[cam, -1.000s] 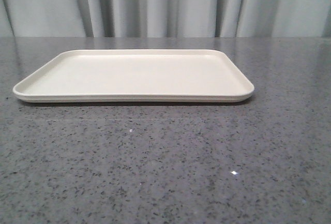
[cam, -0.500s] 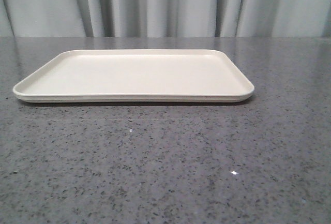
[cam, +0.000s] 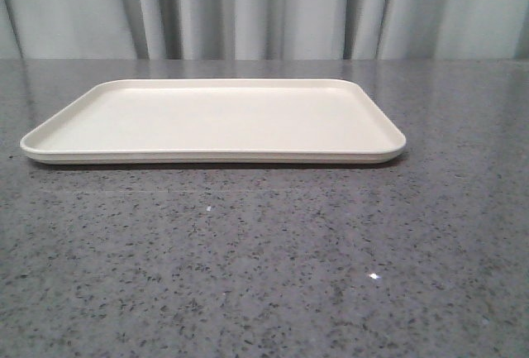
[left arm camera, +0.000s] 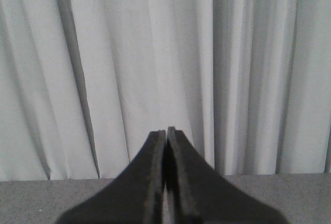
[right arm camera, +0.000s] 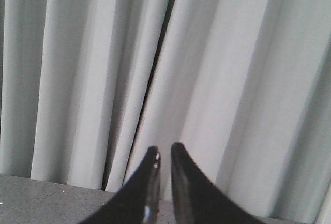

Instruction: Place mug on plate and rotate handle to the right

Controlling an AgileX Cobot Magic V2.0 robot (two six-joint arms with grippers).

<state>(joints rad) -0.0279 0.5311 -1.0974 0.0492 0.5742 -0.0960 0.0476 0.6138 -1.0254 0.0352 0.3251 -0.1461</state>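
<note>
The plate (cam: 213, 120), a cream rectangular tray with a low rim, lies empty on the grey speckled table in the front view, left of centre. The mug and its handle are out of view in every frame. Neither arm shows in the front view. In the left wrist view my left gripper (left arm camera: 166, 131) is shut, the black jaws pressed together, empty, pointing at the curtain. In the right wrist view my right gripper (right arm camera: 164, 151) is shut with only a thin slit between the jaws, empty, also facing the curtain.
A pale pleated curtain (cam: 264, 9) hangs behind the table's far edge. The grey stone tabletop (cam: 264, 259) stretches in front of the plate and to its right.
</note>
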